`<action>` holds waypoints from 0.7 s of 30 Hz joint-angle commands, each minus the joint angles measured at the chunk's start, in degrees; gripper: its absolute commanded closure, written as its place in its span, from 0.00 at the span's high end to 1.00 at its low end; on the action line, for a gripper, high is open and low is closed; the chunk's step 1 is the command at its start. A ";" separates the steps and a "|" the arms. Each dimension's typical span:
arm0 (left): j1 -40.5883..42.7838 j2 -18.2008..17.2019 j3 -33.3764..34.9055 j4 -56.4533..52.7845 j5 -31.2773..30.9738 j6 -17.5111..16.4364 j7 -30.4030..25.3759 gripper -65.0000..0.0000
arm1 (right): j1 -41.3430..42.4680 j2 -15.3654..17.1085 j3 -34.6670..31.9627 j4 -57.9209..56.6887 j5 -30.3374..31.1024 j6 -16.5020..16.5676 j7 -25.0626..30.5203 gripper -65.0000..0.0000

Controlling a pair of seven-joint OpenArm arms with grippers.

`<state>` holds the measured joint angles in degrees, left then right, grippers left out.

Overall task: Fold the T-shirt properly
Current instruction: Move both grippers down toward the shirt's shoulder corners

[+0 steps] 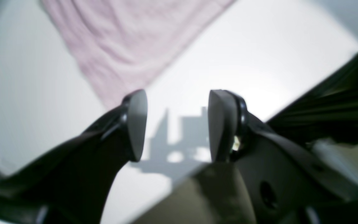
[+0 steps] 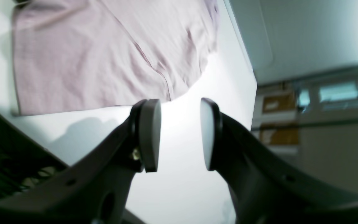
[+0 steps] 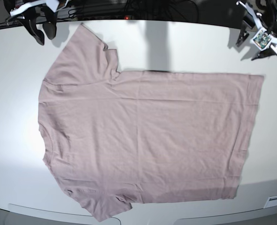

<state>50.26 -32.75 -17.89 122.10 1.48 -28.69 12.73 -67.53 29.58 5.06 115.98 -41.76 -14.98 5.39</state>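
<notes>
The pink-mauve T-shirt (image 3: 143,136) lies spread flat on the white table (image 3: 190,44), with the neck and sleeves to the left and the hem to the right. My right gripper (image 3: 44,36) hangs open and empty at the back left, just beyond the upper sleeve. In the right wrist view this gripper (image 2: 180,112) is open above bare table, with the sleeve (image 2: 89,56) ahead of it. My left gripper (image 3: 250,47) is open and empty at the back right, beyond the hem corner. In the left wrist view this gripper (image 1: 176,105) is open, with the shirt corner (image 1: 126,40) ahead.
Dark cables and arm mounts (image 3: 129,7) run along the table's back edge. The table's front edge (image 3: 176,220) lies just below the lower sleeve. In the right wrist view the table edge (image 2: 244,56) drops to the room beyond.
</notes>
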 commanded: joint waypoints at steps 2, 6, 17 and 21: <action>-0.31 -2.99 -0.37 0.90 3.30 0.59 -3.80 0.45 | -0.72 1.64 0.22 0.96 -2.14 -1.33 -2.36 0.34; -0.28 -7.65 -0.37 0.87 12.85 0.79 -12.26 0.45 | -0.72 5.14 0.22 0.96 -7.56 4.15 -12.02 0.34; -7.39 -10.27 1.97 -5.57 24.04 3.54 -17.16 0.45 | 0.90 12.00 0.17 0.98 -7.10 14.95 -21.31 0.34; -8.85 -8.68 7.78 -9.07 24.00 3.58 -17.03 0.44 | 3.96 11.89 0.15 0.98 -7.15 14.97 -15.82 0.34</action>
<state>41.10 -40.84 -9.63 112.33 25.87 -25.80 -3.07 -63.00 40.99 4.89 115.98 -48.29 1.04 -10.17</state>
